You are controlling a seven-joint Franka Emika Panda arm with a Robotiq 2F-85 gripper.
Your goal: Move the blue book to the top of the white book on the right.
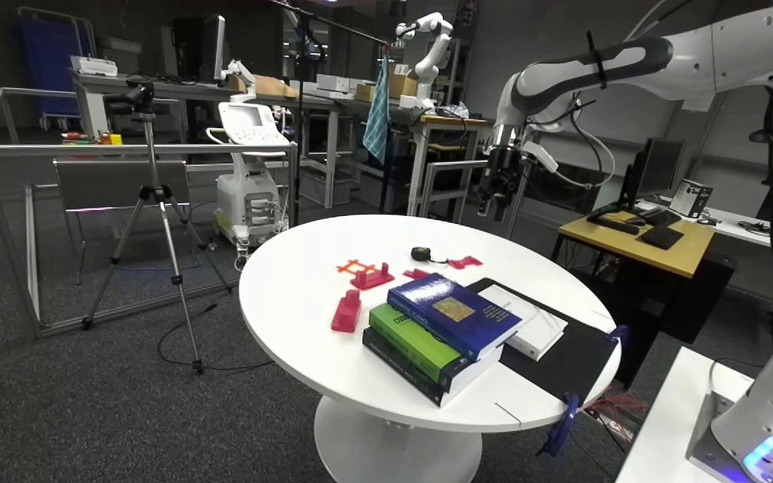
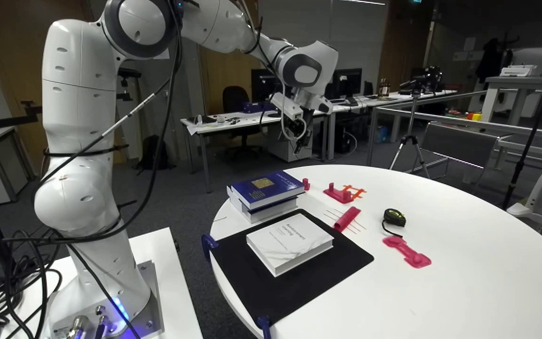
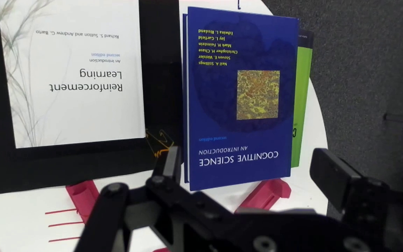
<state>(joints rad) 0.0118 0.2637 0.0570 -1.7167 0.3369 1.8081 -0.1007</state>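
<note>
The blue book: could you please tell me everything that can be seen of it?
The blue book is closed, with a dark blue hard cover that looks glossy. The front shows a white title, Cognitive Science, yellow author names and a square mottled picture; the page edges are white. It lies flat, front up, on the green book, leaving a green strip bare. The white book lies apart beside it. The open gripper hangs higher, not touching it.

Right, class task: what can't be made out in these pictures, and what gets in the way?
Green book, wrist view: most of its cover, under the blue book.
White book, wrist view: one end, cut off by the top edge.
Black book, in an exterior view: spine lettering, too small.
Red piece, wrist view: one end, behind the claw.
</note>
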